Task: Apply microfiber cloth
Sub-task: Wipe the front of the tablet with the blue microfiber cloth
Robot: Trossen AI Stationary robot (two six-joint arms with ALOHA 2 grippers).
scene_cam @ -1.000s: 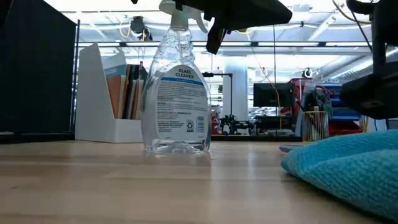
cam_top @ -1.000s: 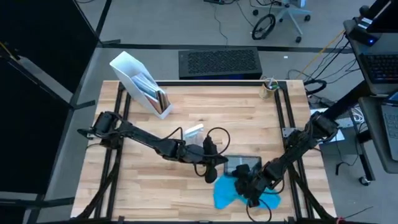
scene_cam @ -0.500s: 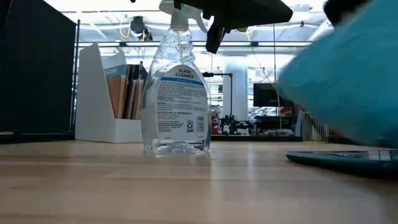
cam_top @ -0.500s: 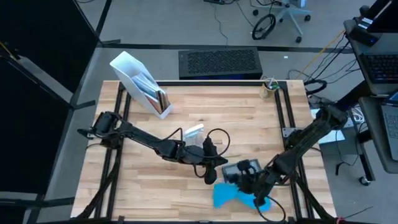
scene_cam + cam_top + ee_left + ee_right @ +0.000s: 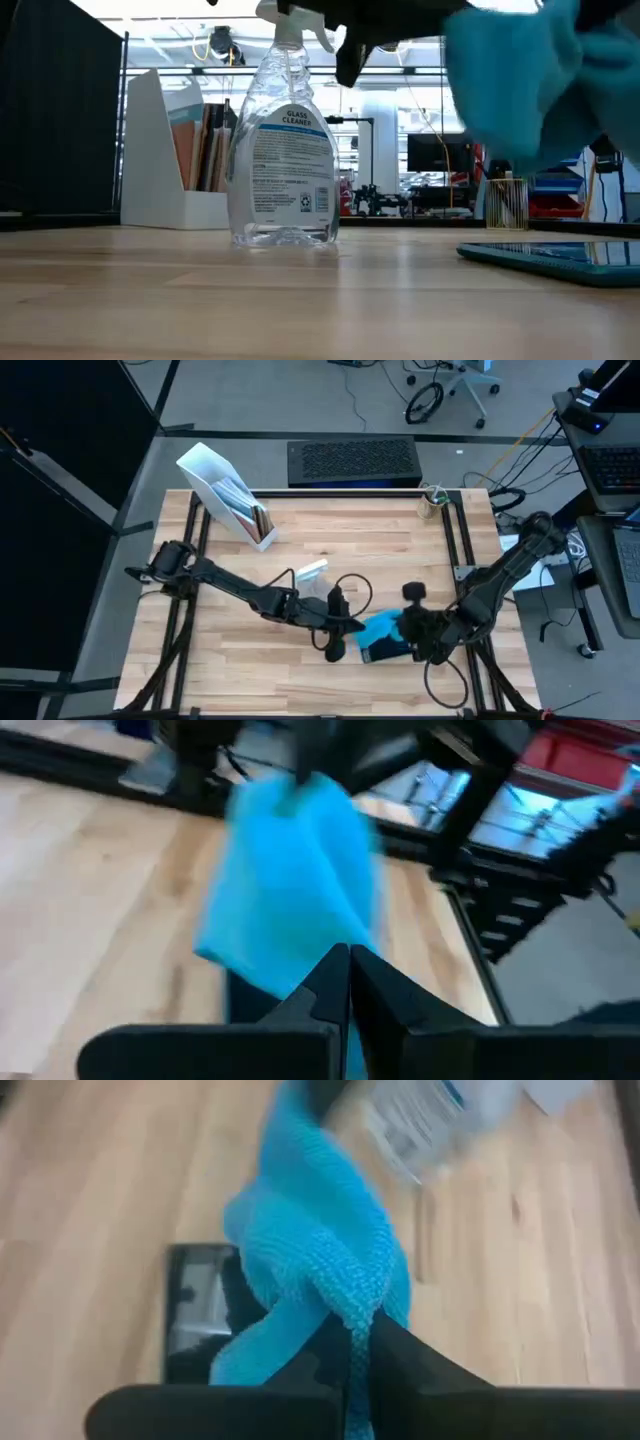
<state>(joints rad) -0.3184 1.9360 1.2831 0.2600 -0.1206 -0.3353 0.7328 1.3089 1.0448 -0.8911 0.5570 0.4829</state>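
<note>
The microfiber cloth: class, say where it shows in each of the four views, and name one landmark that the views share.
High view: microfiber cloth low and right of centre, over the tablet.
Low view: upper right, hanging above the tablet.
Left wrist view: centre.
Right wrist view: centre, pinched by the right gripper.
Shared landmark: the tablet.

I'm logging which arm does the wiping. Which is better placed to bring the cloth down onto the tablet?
The right. Its pincer grips the microfiber cloth, lifted above the tablet. The left pincer is shut on the cloth too, beside the tablet.
</note>
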